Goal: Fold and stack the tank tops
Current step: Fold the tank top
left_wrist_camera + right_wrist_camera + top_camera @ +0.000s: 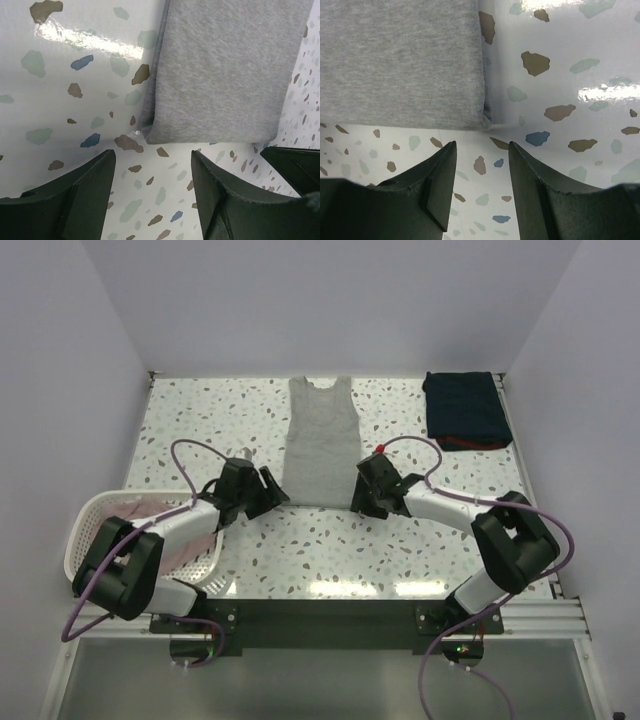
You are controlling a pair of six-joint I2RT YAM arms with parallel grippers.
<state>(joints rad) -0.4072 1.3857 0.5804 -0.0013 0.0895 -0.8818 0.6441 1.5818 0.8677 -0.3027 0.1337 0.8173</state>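
grey tank top [320, 445] lies flat; left tool [152, 160] and right tool [481, 147] sit just short of its hem corners, jaws apart, empty. Risk: pinch catches one layer only, fold skews

Bright, even light from overhead, white walls bouncing it round. Table [200, 410] is glossy: 2 glare patches near its front edge in the top view, 1 hot streak upper left in the left wrist view, another at right in the right wrist view. Shadows soft & thin, just a faint dark line along the grey tank top [225, 70] edge. Wrist views sharp on the cloth weave. The fingers [430, 195] up close go dark, w/ little detail. Top view less crisp.
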